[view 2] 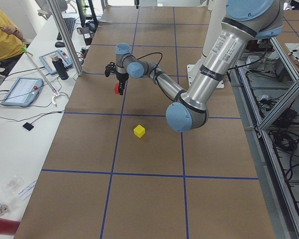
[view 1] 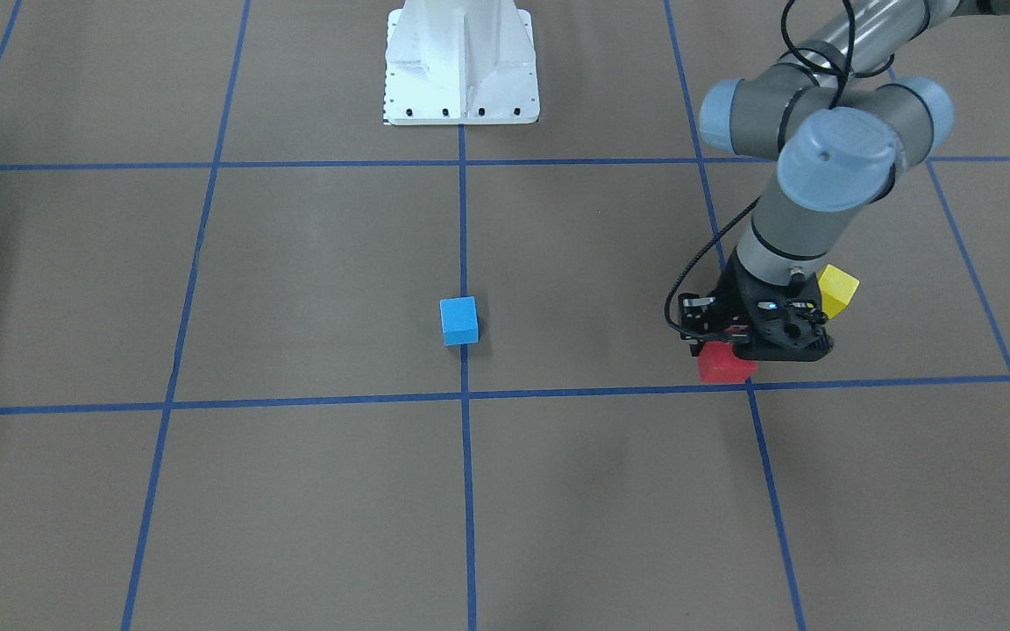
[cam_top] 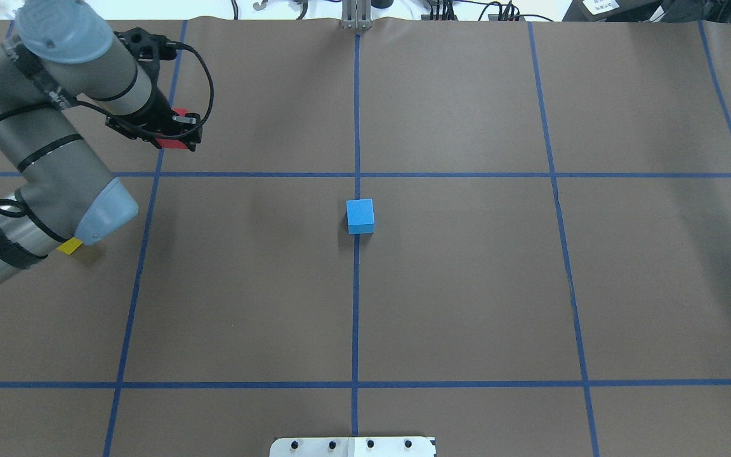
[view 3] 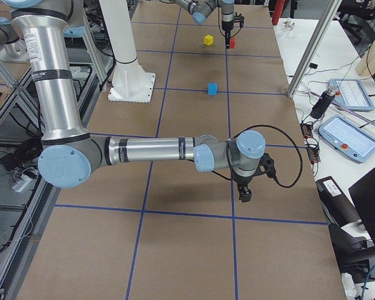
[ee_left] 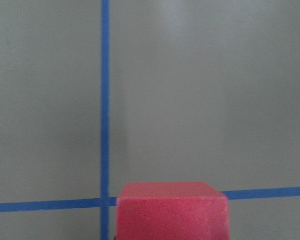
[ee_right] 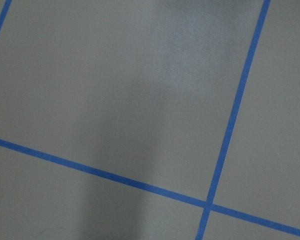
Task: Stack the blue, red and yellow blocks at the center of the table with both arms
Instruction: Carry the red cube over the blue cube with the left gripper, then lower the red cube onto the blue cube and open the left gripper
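One red block (view 1: 722, 366) sits pinched in your left fingers (view 1: 743, 352); carry it level toward 4 o'clock overhead, squarely above the blue block (cam_top: 360, 216). Right fingers (view 3: 245, 196): state unclear.

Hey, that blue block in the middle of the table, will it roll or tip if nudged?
Probably neither: the blue block is a cube sitting flat, so a nudge likely just slides it. Its matte, foam-like surface suggests it is light and not slippery, though that is a guess.

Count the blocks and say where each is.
3: blue block at the centre; red block in the left gripper; yellow block lying free beside the left arm.
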You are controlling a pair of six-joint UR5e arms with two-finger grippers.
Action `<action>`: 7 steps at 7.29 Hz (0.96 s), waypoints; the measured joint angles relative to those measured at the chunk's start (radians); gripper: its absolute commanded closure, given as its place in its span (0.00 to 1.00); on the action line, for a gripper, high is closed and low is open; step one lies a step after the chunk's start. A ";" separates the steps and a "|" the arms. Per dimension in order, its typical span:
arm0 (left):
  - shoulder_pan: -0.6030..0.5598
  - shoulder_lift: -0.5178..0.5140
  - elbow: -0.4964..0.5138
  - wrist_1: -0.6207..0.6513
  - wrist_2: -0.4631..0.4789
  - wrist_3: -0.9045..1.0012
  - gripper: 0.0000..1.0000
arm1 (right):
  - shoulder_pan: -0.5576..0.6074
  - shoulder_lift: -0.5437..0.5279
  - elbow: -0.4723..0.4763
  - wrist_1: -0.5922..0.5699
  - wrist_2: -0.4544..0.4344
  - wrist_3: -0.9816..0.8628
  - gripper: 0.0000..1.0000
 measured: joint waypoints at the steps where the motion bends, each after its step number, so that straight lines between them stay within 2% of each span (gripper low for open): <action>1: 0.045 -0.065 0.006 0.035 0.008 -0.055 1.00 | 0.008 -0.023 0.003 0.000 -0.035 -0.003 0.00; 3: 0.158 -0.206 0.068 0.060 0.072 -0.178 1.00 | 0.016 -0.052 0.000 -0.001 -0.124 -0.023 0.00; 5: 0.235 -0.337 0.176 0.090 0.125 -0.238 1.00 | 0.016 -0.068 -0.002 -0.002 -0.144 -0.034 0.00; 7: 0.281 -0.392 0.252 0.096 0.167 -0.262 1.00 | 0.017 -0.071 -0.003 -0.004 -0.145 -0.034 0.00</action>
